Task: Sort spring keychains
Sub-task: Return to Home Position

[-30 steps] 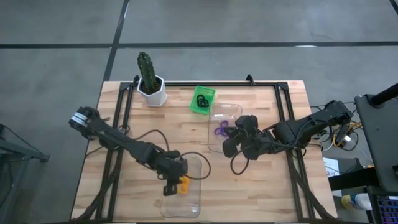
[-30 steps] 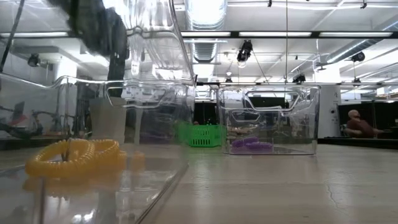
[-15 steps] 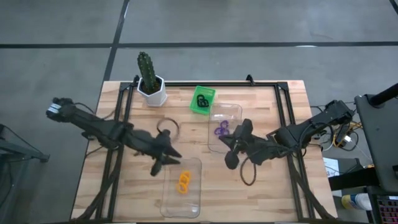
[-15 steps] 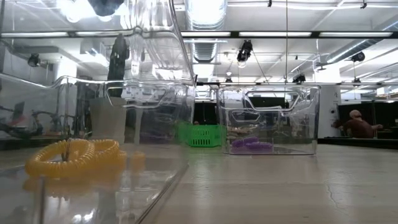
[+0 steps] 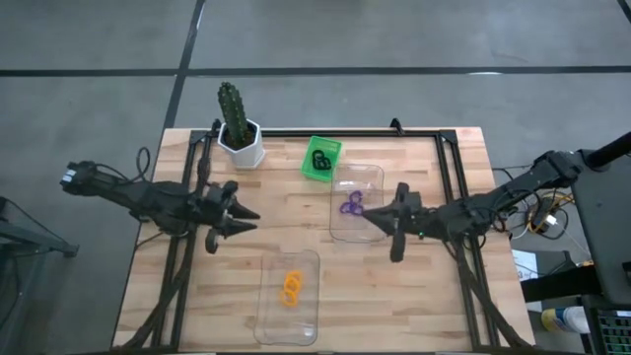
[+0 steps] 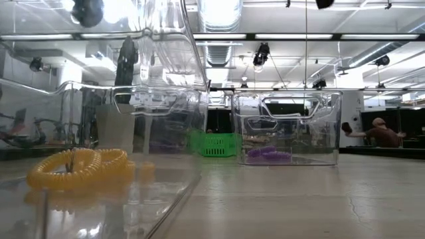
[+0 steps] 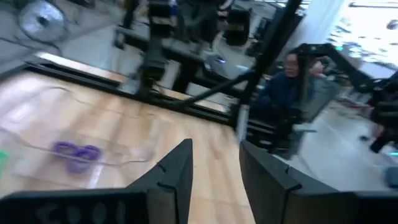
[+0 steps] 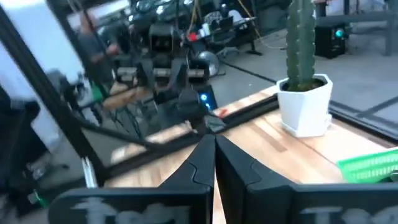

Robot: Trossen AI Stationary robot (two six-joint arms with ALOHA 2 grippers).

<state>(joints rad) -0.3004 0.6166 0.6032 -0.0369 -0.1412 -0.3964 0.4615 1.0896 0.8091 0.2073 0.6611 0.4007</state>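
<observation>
From above we cannot count the black coiled keychains [image 5: 317, 158] in the small green plastic bin [image 5: 332, 148]. The near clear plastic tray [image 6: 153, 99] runs off the low view's left edge; the purple coiled keychains [image 7: 76, 153] blur in the left wrist view.

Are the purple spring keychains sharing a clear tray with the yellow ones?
No, the purple spring keychains lie in the clear tray beside the green bin, the yellow spring keychains in a separate clear tray.
</observation>
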